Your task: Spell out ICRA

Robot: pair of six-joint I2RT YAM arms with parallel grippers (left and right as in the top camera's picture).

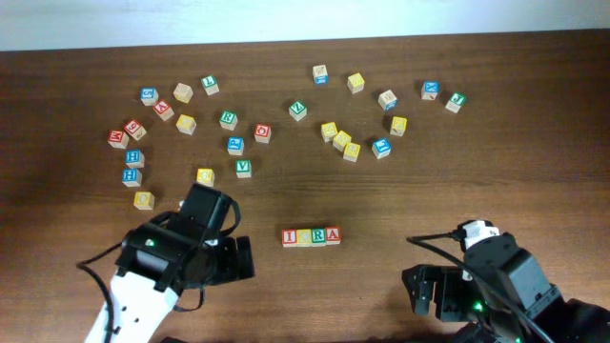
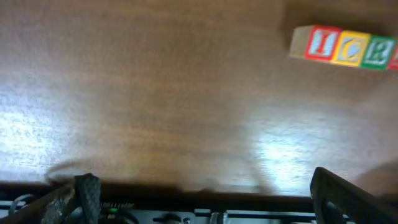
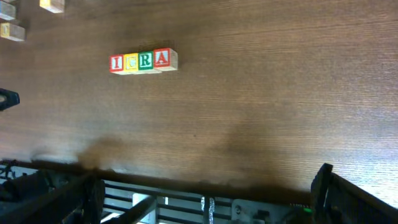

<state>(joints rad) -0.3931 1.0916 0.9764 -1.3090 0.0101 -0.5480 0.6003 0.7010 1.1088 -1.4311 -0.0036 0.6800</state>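
Clerk: Largest item first?

Checker: Table (image 1: 400, 195), dark wood. Then the left arm (image 1: 157, 262) at the near-left edge and the right arm (image 1: 510, 276) at the near-right.

Clerk: Grippers?

Checker: Left gripper (image 2: 208, 186): fingers spread wide, holding nothing. Right gripper (image 3: 208, 186): likewise spread wide and holding nothing. Both hang over bare wood.

Clerk: The task's thing?

Checker: Row of four blocks (image 1: 312, 236), touching side by side and lying between the two arms. It reads I in red, C in yellow, R in green, A in red. It sits nearer the left gripper, just off to that gripper's right, and well apart from the right gripper. Only bare table lies between the row and either gripper.

Clerk: Remainder?

Checker: Loose blocks (image 1: 262, 132), mixed colours, scattered across the far half of the table. Nearest the left arm is a yellow block (image 1: 205, 176), with a green V block (image 1: 243, 168) just beyond it.
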